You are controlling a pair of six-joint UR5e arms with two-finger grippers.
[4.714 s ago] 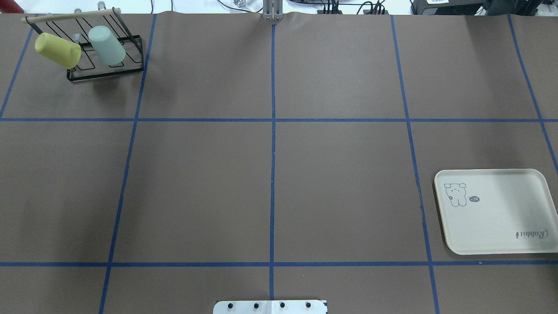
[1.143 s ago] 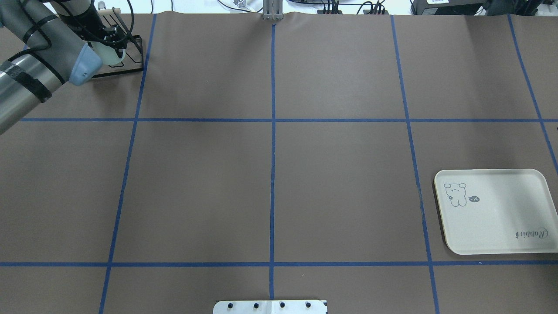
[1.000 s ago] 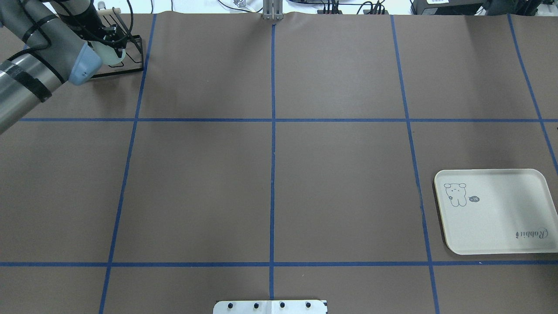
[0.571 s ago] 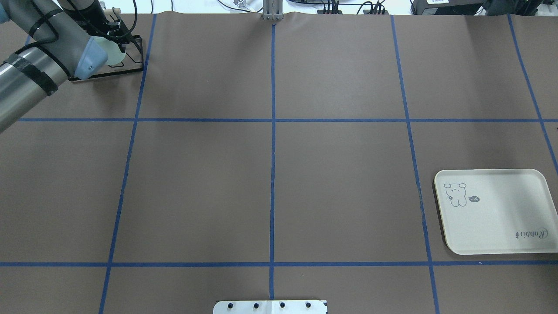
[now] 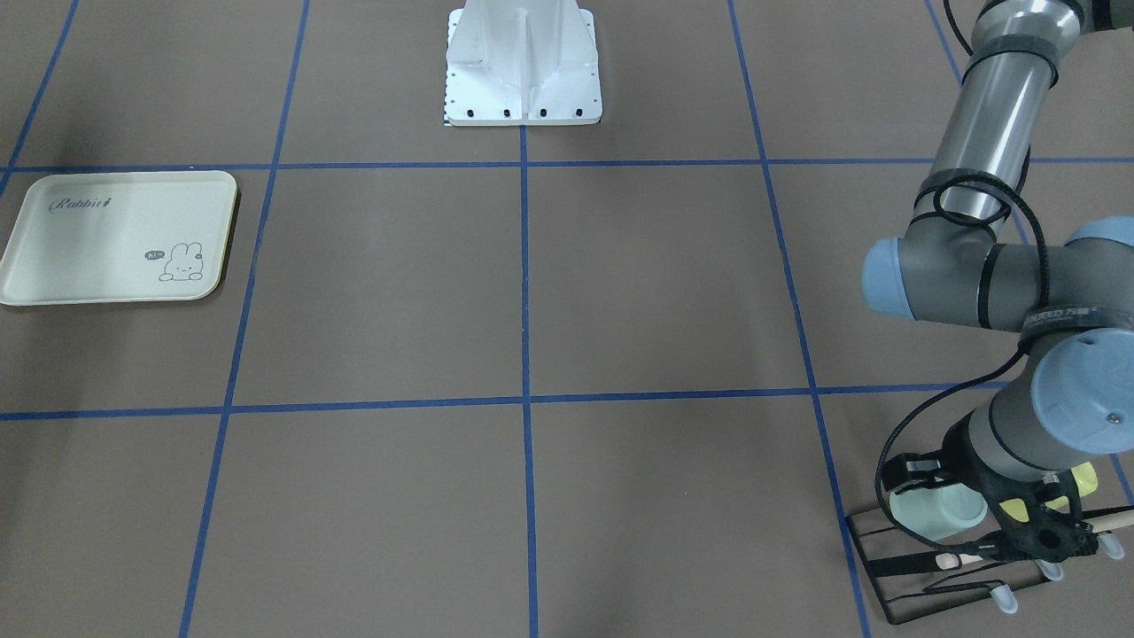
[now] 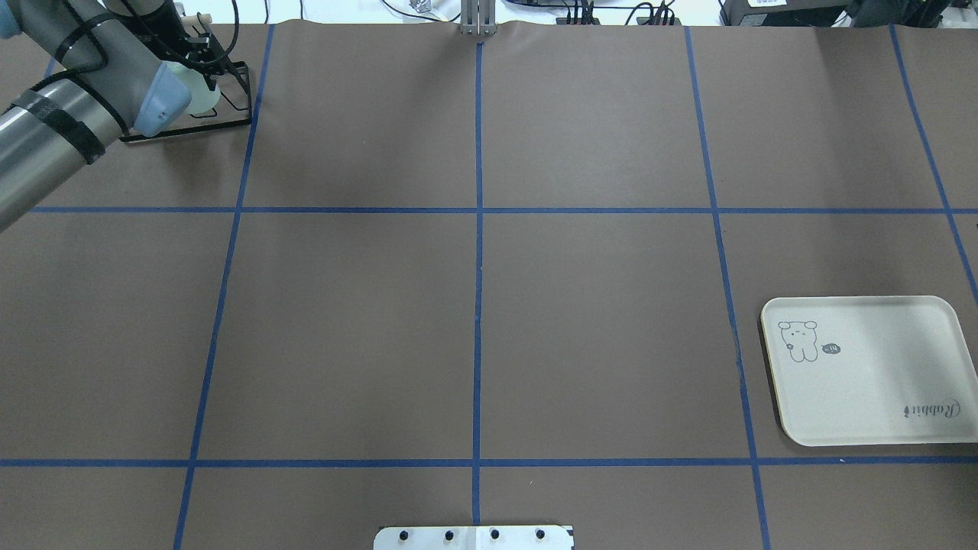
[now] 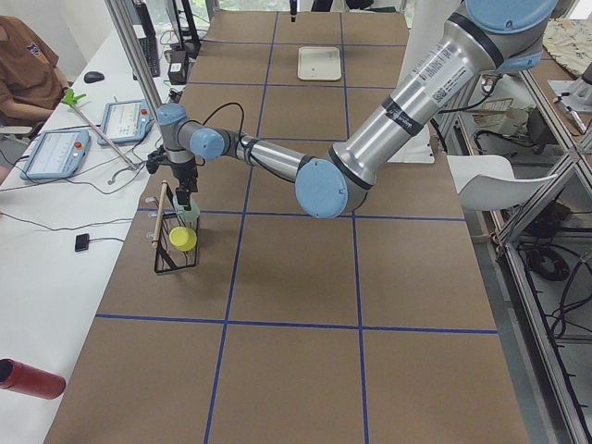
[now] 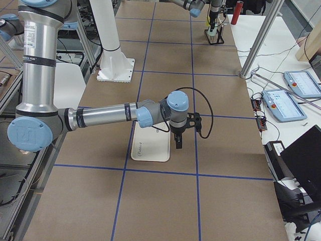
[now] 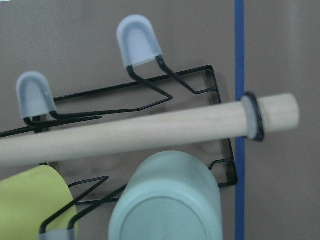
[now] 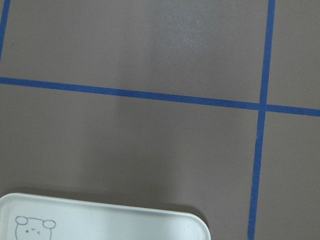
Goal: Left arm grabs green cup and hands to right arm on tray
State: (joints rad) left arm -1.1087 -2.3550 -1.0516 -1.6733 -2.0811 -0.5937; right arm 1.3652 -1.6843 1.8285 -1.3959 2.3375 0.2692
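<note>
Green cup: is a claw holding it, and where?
Cannot tell. The left claw is at the green cup on the rack, but its grip is hidden.

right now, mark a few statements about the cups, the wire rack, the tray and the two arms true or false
1. The small pale mint-green plastic cup is on the black wire rack. True.
2. The cream-white rectangular plastic tray holds a cup. False: nothing lies on it.
3. A pale yellow plastic cup sits beside the green one on that rack. True.
4. The left arm reaches over the tray. False: it reaches to the rack; the right arm is the one by the tray.
5. A wooden rod runs along the rack. True.
</note>
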